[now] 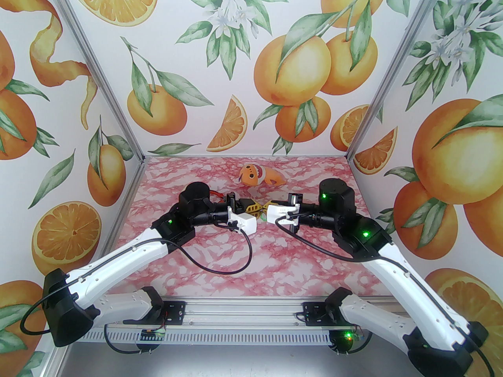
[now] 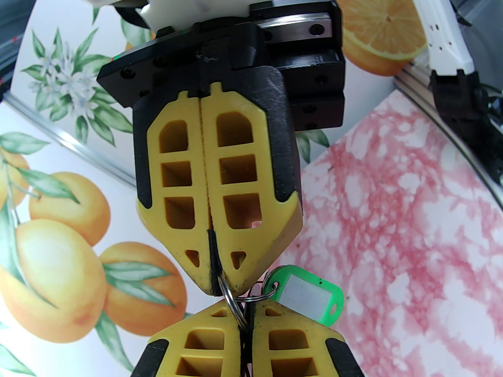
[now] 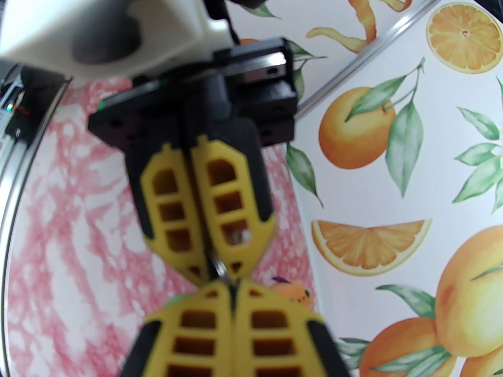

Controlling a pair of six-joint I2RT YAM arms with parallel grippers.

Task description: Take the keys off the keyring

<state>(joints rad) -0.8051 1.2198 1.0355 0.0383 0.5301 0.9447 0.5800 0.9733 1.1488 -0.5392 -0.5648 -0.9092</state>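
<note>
Keyring, dark grey metal loop (image 2: 212, 249), sits edge-on, pinched between closed yellow fingers of right gripper (image 2: 214, 288). Left gripper (image 2: 243, 310), fingers also together, meets it tip to tip, clamped on small silver split ring (image 2: 230, 295) bridging both tips. Green oblong plastic key tag (image 2: 304, 295) hangs just beside tips. Step, as judged: working ring off loop. Next move likely needs slow twist or pull apart with firm grips; thin ring could slip.

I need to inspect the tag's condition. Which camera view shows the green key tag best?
The left wrist view: there the green key tag hangs sharp and whole, with its white label facing the camera. The right wrist view gives a blurred green edge behind yellow fingers. In the top view it is too small to make out.
</note>
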